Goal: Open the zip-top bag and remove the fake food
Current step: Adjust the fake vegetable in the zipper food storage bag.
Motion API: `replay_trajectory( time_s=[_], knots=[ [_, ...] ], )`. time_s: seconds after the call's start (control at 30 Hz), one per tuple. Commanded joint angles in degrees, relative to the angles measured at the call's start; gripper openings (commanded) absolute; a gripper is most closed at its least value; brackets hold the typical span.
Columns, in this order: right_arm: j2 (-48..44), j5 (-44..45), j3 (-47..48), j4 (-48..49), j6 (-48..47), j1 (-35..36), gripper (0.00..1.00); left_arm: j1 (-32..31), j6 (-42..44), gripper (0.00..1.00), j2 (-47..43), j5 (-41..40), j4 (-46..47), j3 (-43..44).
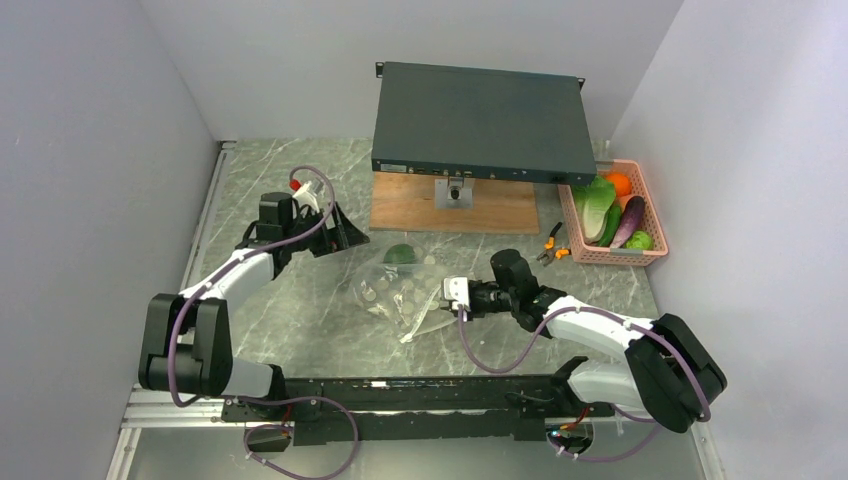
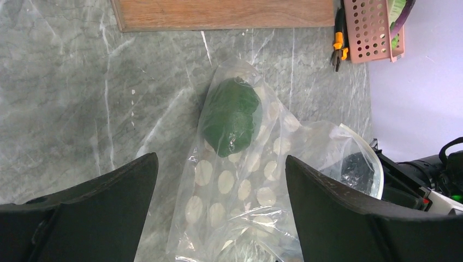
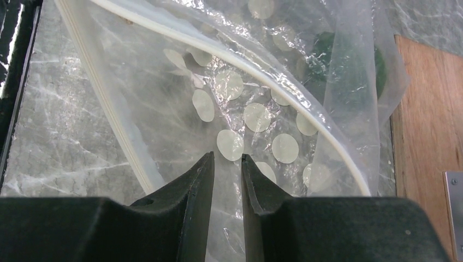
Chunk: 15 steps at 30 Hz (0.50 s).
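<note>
We had the bag (image 1: 400, 295) open mid bench (image 1: 300, 330); right gripper (image 3: 227, 159) pinched it, left gripper (image 2: 219, 164) wide, green piece (image 2: 229, 115) still inside.

So the zip-top bag (image 2: 240, 185) is clear, glossy, crinkly plastic with flat white dots. The green fake food (image 2: 230, 115) inside looks matt. The table (image 2: 82, 82) is smooth grey marble-look with a soft sheen. The board (image 2: 224, 13) is plain matt wood, the basket (image 2: 374, 30) is pink plastic, and the right gripper (image 3: 226, 161) is matt black.
</note>
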Motion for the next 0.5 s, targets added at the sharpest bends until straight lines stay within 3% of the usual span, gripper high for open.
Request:
replay_trajectory(
  time_s=[0.0, 0.47],
  knots=[
    [0.2, -0.13, 0.38, 3.97, 4.58, 0.22, 0.27, -0.68, 0.33, 0.91, 0.91, 0.76, 3.96, 1.83],
    [2.38, 0.07, 2.29, 3.75, 6.54, 0.21, 0.27, -1.81, 0.01, 0.9, 0.69, -1.31, 7.27, -0.6]
  ],
)
